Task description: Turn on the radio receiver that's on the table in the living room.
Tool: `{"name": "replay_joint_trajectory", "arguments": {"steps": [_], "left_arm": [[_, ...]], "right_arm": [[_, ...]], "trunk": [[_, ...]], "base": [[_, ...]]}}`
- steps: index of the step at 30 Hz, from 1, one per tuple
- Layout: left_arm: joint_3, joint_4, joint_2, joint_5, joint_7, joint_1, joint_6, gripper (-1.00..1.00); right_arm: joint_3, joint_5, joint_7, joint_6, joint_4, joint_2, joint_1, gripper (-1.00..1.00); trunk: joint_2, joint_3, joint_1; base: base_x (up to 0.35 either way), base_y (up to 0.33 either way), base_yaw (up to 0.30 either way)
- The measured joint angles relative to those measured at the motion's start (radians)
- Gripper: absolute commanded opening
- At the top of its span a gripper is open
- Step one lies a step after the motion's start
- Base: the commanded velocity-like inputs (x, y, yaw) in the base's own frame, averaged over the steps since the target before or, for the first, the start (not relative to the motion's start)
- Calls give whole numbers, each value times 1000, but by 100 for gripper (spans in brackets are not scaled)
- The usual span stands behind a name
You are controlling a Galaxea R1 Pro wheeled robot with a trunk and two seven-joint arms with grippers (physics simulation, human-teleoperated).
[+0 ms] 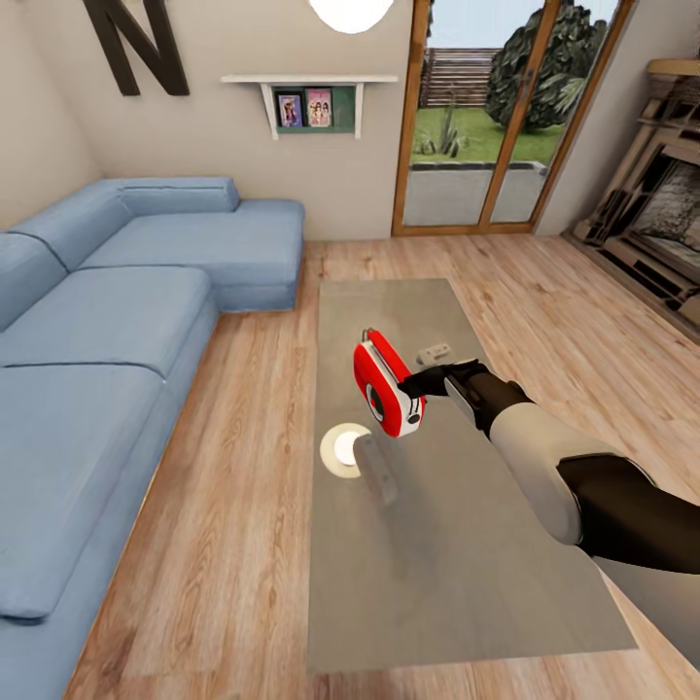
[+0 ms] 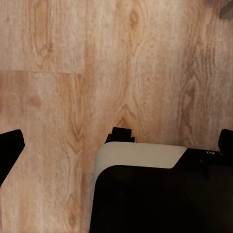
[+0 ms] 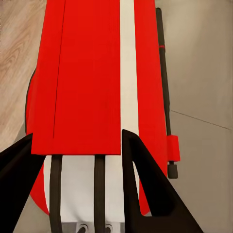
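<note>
Gripping radio receiver (image 1: 388,384) above table (image 1: 467,544): right end effector (image 1: 420,383); wood floor (image 1: 243,506), sofa (image 1: 117,331).

Home living room, blue sofa (image 1: 117,321), fireplace (image 1: 661,224)

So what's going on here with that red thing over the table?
The robot's right gripper is closed on the red radio receiver, holding it above the grey table in the living room. The radio looks tilted, its dial face turned toward the sofa. A small grey part of the right arm shows behind it. The left gripper hangs open over the wood floor.
</note>
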Motion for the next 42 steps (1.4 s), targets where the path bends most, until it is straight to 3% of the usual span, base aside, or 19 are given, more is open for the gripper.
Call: {"name": "replay_joint_trajectory", "arguments": {"steps": [31,42], "left_arm": [[1,0,0,3,0,0,0,100],[2,0,2,2,2,0,0,100]], "right_arm": [[0,0,-2,11,2,2,0,-100],[1,-1,-1,5,46,1,0,-100]], "trunk": [[0,50,0],[0,68,0]], "base": [[0,0,0],[0,0,0]]}}
